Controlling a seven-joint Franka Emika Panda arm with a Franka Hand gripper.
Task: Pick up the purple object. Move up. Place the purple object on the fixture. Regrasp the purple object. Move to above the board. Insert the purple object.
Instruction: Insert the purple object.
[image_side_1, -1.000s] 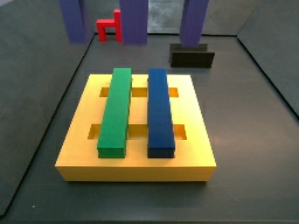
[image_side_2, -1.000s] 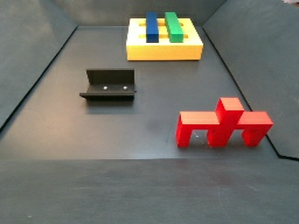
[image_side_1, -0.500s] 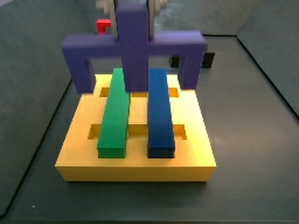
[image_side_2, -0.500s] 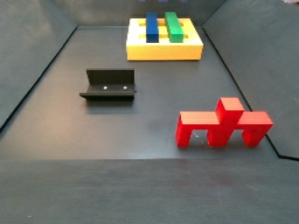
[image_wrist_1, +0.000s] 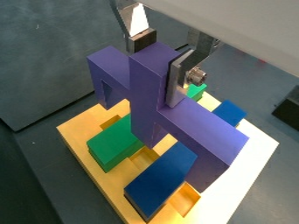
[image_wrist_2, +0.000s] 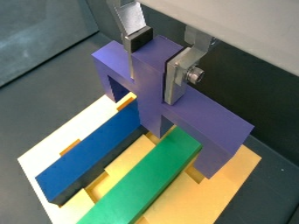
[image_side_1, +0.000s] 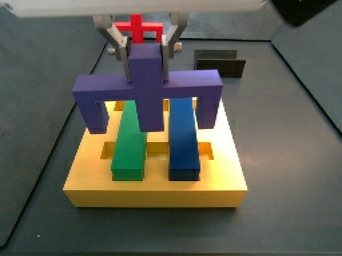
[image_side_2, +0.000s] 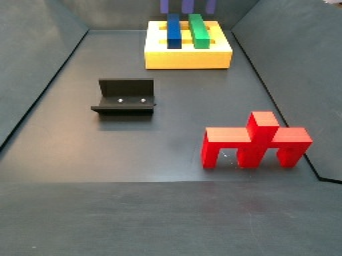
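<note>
Gripper (image_side_1: 143, 38) clamped on purple object (image_side_1: 147, 92) stub | frame centre, above board (image_side_1: 94, 182) | long axis crosses green bar (image_side_1: 130, 135) and blue bar (image_side_1: 182, 135) | legs point down, next drop straight.

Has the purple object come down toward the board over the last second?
Yes. In a side view the purple object, held by the gripper, now hangs lower, its legs beside the green bar and blue bar over the board.
</note>
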